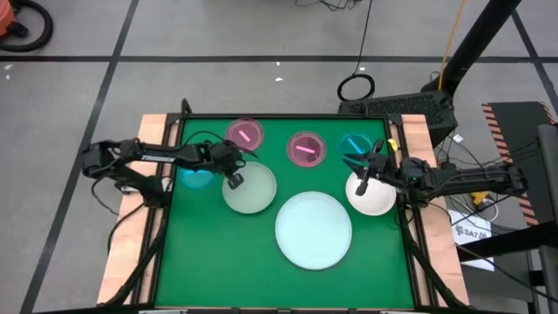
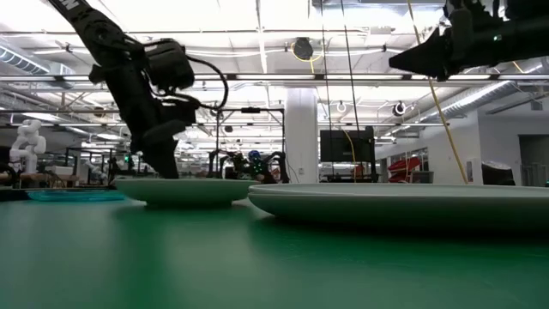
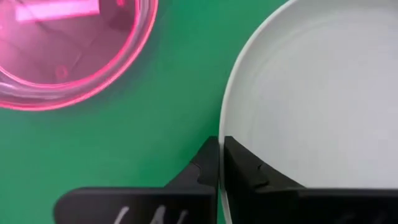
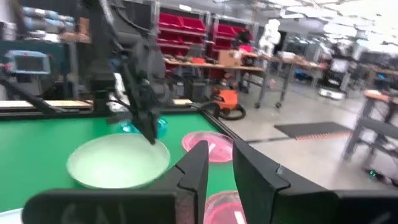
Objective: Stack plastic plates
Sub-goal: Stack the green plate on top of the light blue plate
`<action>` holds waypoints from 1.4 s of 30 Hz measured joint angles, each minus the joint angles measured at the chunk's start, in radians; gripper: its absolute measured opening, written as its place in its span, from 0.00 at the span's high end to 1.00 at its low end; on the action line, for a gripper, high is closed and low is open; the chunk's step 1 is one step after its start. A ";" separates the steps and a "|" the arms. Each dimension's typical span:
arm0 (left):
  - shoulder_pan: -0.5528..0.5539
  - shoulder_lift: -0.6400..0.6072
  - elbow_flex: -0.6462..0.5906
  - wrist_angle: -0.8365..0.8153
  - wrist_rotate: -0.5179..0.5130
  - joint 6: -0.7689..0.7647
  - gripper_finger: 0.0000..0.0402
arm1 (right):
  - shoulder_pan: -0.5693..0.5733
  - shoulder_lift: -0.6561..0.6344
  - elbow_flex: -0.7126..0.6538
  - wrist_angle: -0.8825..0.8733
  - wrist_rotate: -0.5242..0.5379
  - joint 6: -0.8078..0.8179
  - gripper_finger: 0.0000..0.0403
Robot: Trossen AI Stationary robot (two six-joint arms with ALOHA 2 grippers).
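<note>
Large mint plate [image 1: 314, 229] nearest on the table [image 1: 209, 262]. Beyond it, left claw [image 1: 234, 177] pinches the pale green plate [image 1: 249, 187] at its rim (thin, stiff, light, likely slick; edge is the hold). Right claw [image 1: 361, 171] hangs slightly spread above the white plate [image 1: 372, 194].

The table mat [image 1: 218, 253] is deep green, framed by pale wood edges [image 1: 126, 253]. Two small plates [image 1: 245, 133] [image 1: 306, 149] are clear pink, two more [image 1: 195, 177] [image 1: 354, 144] teal. The medium plate [image 1: 251, 189] is pale green; the large one [image 1: 314, 230] is pale mint; another small plate [image 1: 373, 198] is white. Both arms [image 1: 148, 155] [image 1: 453, 179] are black — as are their fingers [image 3: 249, 177].
</note>
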 joint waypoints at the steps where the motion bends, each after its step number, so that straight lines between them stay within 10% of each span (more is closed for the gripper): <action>1: -0.002 -0.017 0.000 -0.001 -0.005 0.001 0.98 | 0.000 0.013 0.000 0.003 0.002 0.010 0.83; 26: -0.100 -0.181 0.000 0.185 -0.196 0.031 0.98 | -0.057 0.730 0.448 -0.018 -0.093 0.242 0.74; 42: -0.131 -0.182 0.000 0.364 -0.283 0.046 0.98 | -0.150 0.899 0.608 -0.099 -0.265 0.615 0.58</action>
